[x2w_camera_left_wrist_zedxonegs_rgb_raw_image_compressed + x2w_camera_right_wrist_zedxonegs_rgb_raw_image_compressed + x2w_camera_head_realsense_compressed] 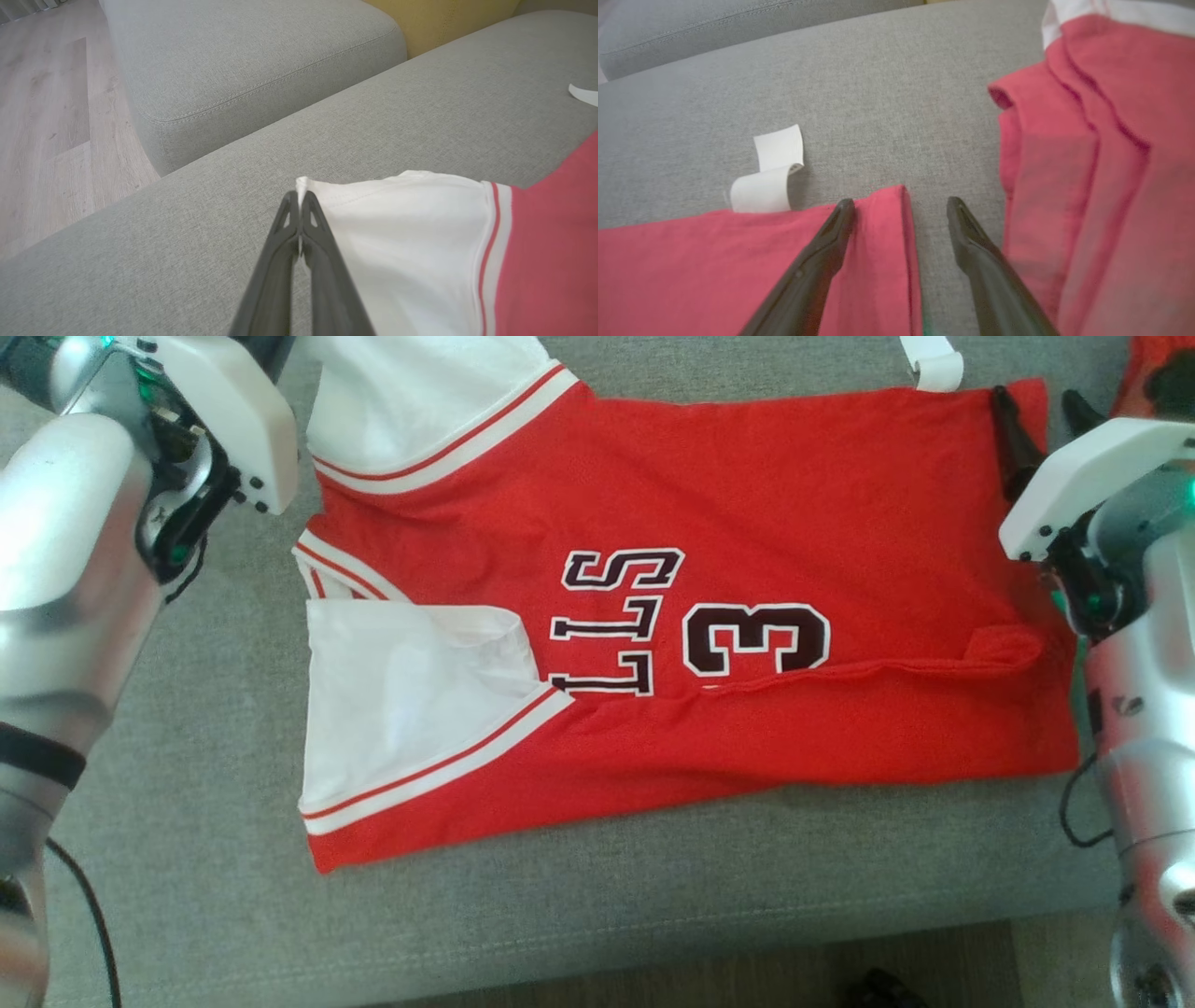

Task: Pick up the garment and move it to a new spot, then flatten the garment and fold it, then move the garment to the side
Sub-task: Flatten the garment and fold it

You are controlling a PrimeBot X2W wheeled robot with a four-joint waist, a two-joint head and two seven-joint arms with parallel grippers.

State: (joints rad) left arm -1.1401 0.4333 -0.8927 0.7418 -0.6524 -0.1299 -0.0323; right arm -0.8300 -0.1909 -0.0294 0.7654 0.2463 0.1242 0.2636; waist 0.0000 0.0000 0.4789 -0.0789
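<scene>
Left claw (299,198) is clenched on the white sleeve edge of the jersey (794,504). Right claw (901,205) gapes wide astride its red hem corner, gripping nothing. The jersey lies partly folded on the grey sofa cushion (187,821).

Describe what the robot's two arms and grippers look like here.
The left arm and right arm are glossy silver tubes with angular white wrist housings, small green lights and thin black cables. A black band rings the left one. The left gripper and right gripper each have two long, dark, tapering fingers; the left's have triangular cut-outs near the tips.
</scene>
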